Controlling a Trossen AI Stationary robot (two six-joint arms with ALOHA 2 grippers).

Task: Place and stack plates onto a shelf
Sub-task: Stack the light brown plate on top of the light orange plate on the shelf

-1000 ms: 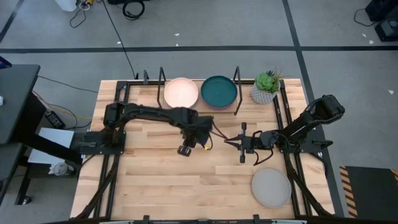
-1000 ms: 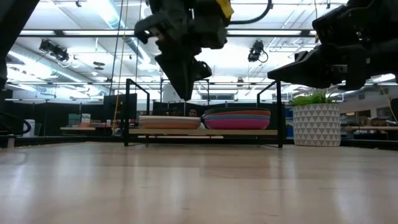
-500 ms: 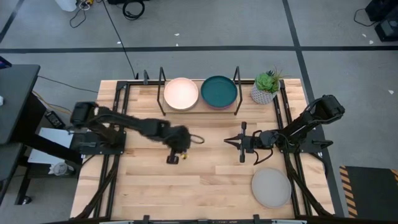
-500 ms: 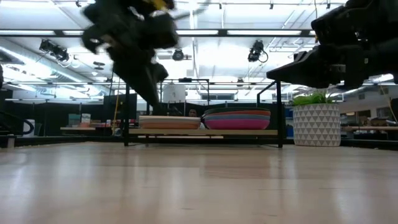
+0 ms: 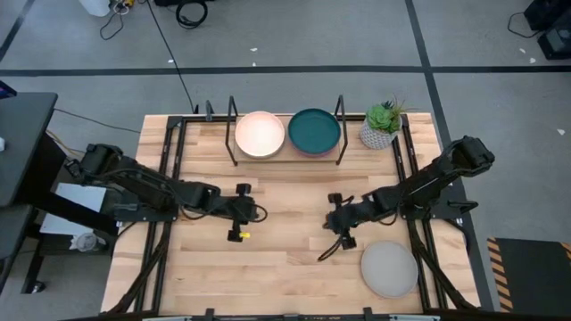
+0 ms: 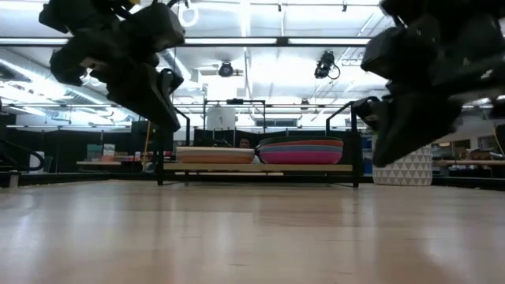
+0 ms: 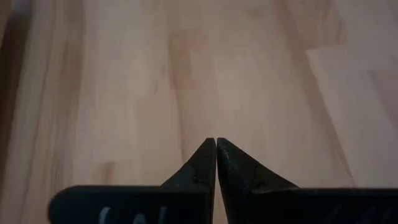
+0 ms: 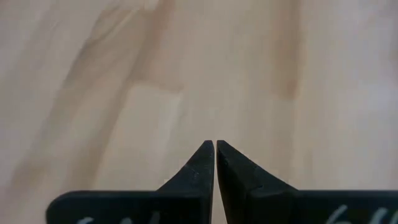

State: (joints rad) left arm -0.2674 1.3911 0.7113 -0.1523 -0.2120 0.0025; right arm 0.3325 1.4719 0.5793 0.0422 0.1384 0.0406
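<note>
Tools are hanging clenched and empty over the bench (image 5: 285, 267): left tool (image 7: 216, 148) left of centre, right tool (image 8: 214, 149) beside the grey plate (image 5: 389, 268).

Bare table (image 5: 285, 259) lies between both arms; the grey plate (image 5: 388, 269) blocks its front right corner.

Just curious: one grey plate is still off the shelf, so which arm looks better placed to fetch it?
Probably the right: the right gripper hangs shut beside the grey plate, while the left gripper is across the table.
</note>
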